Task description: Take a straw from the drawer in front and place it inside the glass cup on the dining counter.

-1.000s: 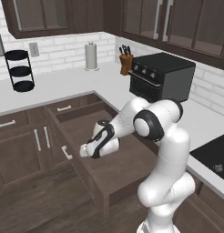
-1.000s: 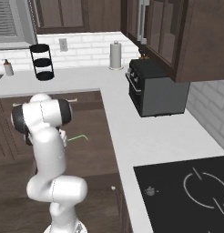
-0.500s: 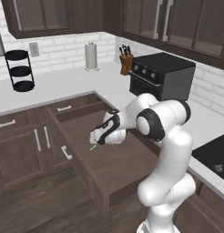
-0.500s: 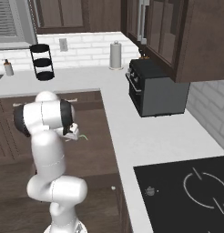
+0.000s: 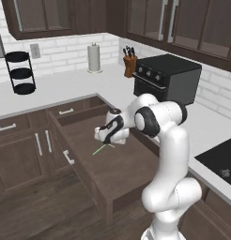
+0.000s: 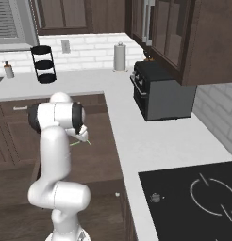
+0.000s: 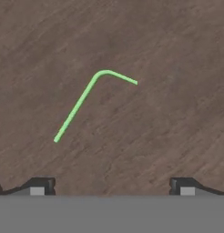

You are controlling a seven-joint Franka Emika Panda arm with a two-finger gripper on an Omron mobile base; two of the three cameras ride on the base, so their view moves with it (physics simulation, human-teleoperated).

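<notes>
The arm (image 6: 54, 155) rose at seven o'clock, its hand over the open drawer (image 6: 96, 155). The pale green straw (image 6: 80, 142) showed beside it. A toaster oven (image 6: 160, 92) stood on the bench (image 6: 151, 141) at two o'clock.

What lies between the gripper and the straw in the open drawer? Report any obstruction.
Nothing visible does. In the hand view the straw lies alone on the bare wooden drawer floor, beyond the two spread fingertips. From the left base view, the gripper hangs just above the straw, with no object between them.
</notes>
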